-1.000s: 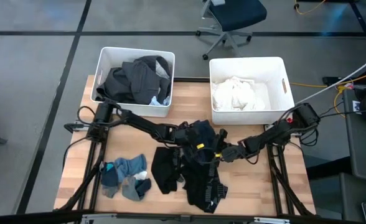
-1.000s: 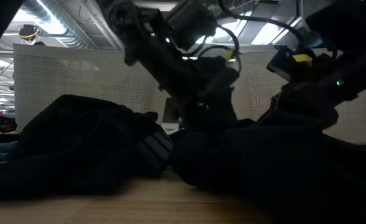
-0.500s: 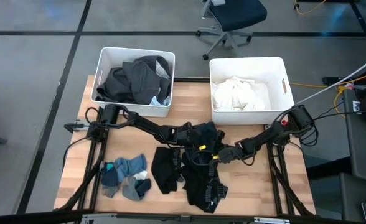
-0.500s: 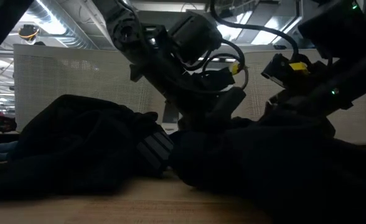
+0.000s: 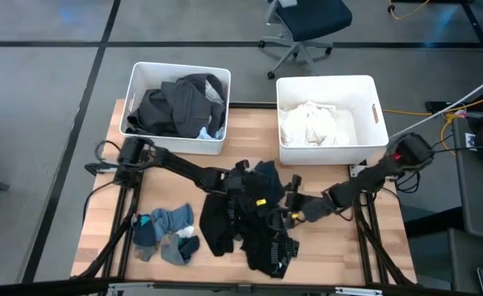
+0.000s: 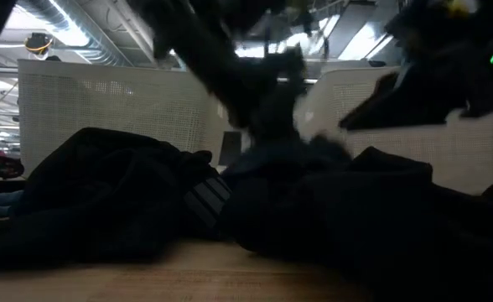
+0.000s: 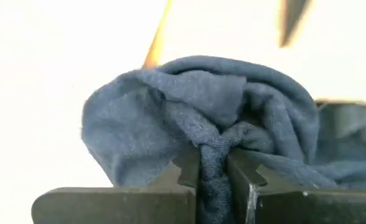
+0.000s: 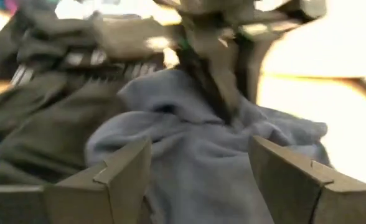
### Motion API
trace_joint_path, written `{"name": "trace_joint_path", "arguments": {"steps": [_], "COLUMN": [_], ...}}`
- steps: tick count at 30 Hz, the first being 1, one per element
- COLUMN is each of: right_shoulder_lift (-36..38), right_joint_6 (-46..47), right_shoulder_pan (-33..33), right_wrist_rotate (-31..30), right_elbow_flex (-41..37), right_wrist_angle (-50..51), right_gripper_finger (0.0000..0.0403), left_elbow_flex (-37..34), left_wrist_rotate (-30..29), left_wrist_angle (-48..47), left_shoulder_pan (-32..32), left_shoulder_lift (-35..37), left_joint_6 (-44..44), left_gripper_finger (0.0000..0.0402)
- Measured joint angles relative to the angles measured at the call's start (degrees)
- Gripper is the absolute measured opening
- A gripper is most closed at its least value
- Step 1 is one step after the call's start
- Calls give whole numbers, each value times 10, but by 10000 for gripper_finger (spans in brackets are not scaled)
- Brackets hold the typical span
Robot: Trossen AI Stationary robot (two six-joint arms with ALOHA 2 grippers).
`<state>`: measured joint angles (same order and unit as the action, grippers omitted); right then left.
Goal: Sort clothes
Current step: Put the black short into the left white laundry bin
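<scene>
Since a second ago the left gripper point(image 7: 213, 177) has clamped down on a fold of dark blue garment point(image 7: 220, 118) at the top of the dark pile point(image 5: 254, 218), and the right gripper point(image 8: 198, 171) has risen a little but stayed at that pile. In the left wrist view a twisted rope of the blue cloth runs straight down between the two fingers point(image 7: 186, 174), pinched tight, with the rest of the garment bunched just beyond the tips. The right gripper's fingers stand spread wide with nothing between them, and the same blue cloth lies loose just in front of them.

The pile sits near the middle of the wooden table point(image 5: 340, 251), in front of the two white bins point(image 5: 180, 70). Socks point(image 5: 166, 233) lie well to the pile's left.

The hold looks thin, only a narrow twist of cloth. If the arm lifts fast, the cloth could slip out. The garment also lies against the black clothes under it, so a lift might drag a second piece along into the wrong bin.
</scene>
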<state>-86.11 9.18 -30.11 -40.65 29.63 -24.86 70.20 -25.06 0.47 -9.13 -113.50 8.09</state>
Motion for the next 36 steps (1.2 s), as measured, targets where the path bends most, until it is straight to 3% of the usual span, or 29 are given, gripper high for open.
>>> {"name": "trace_joint_path", "arguments": {"steps": [8,14,25,31,36], "right_shoulder_lift": [39,35,35,35,35], "right_joint_6": [-8,-5,-2,-1,0], "right_shoulder_pan": [-46,-44,-44,-44,-44], "right_wrist_rotate": [-141,-153,-153,-151,-151], "right_elbow_flex": [-1,-1,-2,-2,-2], "right_wrist_angle": [33,40,41,41,41], "right_gripper_finger": [270,270,270,270,270], "left_elbow_flex": [1,2,2,3,3], "left_wrist_rotate": [-25,-31,-183,-276,-290], "left_wrist_angle": [-16,-18,2,-3,-47], "left_shoulder_pan": [-31,-41,-23,15,84], "left_shoulder_lift": [124,204,335,395,438], "left_joint_6": [-47,-108,-243,-310,-304], "left_gripper_finger": [30,28,30,41,43]}}
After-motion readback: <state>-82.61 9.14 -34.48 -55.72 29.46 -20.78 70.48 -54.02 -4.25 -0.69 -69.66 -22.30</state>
